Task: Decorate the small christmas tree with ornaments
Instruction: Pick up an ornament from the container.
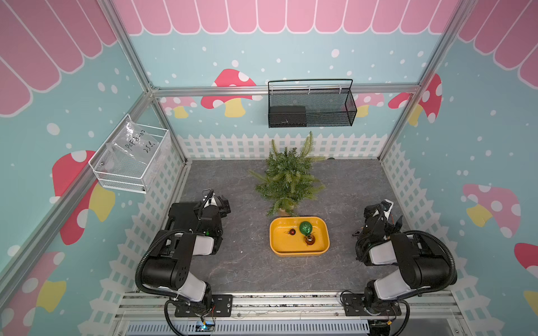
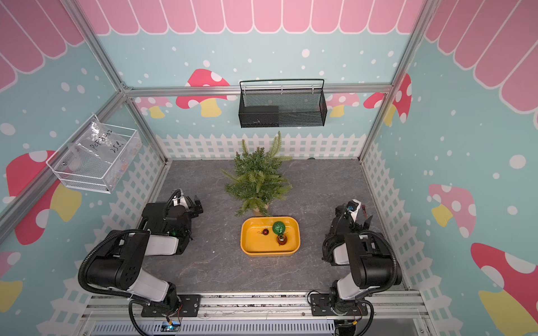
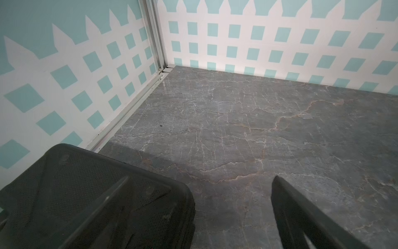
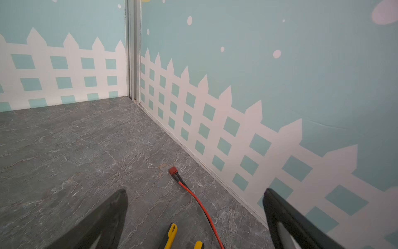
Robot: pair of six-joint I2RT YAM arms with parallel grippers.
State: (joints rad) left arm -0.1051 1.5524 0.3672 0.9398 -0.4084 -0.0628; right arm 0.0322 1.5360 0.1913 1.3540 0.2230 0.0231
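The small christmas tree [image 1: 288,177] [image 2: 257,177] stands mid-table towards the back, with no ornaments on its branches. Directly in front of it is a yellow tray [image 1: 300,252] [image 2: 270,252] holding three ornaments: a glittery green ball [image 1: 305,227] [image 2: 279,227], a copper-orange ball [image 1: 309,240] [image 2: 281,239] and a tiny dark red ball [image 1: 292,232] [image 2: 265,232]. My left gripper [image 1: 223,206] [image 2: 196,205] [image 3: 201,177] rests open and empty at the table's left side. At the right side my right gripper [image 1: 393,221] [image 2: 365,219] [image 4: 195,190] is also open and empty. Both are far from the tray.
A black block [image 3: 97,194] [image 1: 183,212] lies under the left arm. A red cable [image 4: 193,194] and yellow-and-black tool handles lie on the table by the right wall. A black mesh basket [image 1: 311,107] hangs on the back wall, a white wire basket [image 1: 131,163] on the left.
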